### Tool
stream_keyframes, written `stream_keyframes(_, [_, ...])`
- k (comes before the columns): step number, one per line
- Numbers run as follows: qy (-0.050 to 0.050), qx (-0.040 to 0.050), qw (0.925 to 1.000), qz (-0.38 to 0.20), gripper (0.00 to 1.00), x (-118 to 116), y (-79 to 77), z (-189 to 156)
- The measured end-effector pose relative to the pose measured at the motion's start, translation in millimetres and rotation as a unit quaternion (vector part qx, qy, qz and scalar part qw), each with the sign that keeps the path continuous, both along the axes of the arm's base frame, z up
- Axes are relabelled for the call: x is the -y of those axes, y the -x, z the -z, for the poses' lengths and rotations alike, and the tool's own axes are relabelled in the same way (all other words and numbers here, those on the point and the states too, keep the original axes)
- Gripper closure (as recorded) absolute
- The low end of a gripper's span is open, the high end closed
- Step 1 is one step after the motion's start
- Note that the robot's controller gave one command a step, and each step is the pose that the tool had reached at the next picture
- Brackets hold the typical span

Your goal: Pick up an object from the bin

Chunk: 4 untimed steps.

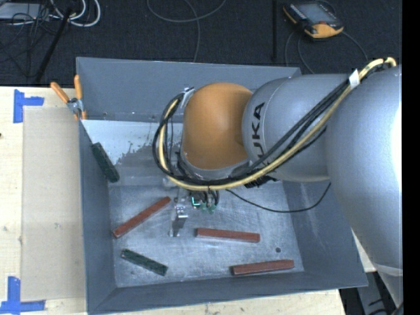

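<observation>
My gripper (176, 226) reaches down under the arm's wrist to the bin floor, left of the middle. A reddish-brown flat bar (141, 217) lies slanted just to its left, with its upper right end close beside the gripper. Another reddish-brown bar (226, 235) lies nearly level just to the gripper's right, its left end a short way from the tip. I see nothing held in the gripper.
A third reddish-brown bar (262, 267) lies near the front right. One dark green bar (144, 262) lies at the front left, and another (105, 162) rests against the left wall. The arm and its cables cover the bin's back and right.
</observation>
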<state>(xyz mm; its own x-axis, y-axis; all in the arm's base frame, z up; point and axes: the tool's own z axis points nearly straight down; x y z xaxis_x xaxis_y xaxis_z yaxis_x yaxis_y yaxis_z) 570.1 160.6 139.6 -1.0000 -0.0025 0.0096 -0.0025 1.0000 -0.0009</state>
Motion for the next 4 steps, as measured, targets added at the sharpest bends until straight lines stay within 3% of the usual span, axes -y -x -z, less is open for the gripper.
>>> stream_keyframes(1, [-0.001, 0.0038, 1.0, 0.002, 0.0, 1, -2.0, -4])
stream_keyframes(2, [-0.001, 0.0077, 0.9986, -0.053, 0.0, -27, -33.2, 65])
stream_keyframes(4, [-0.001, 0.006, 0.9983, -0.057, 0.0, -29, -32.4, 48])
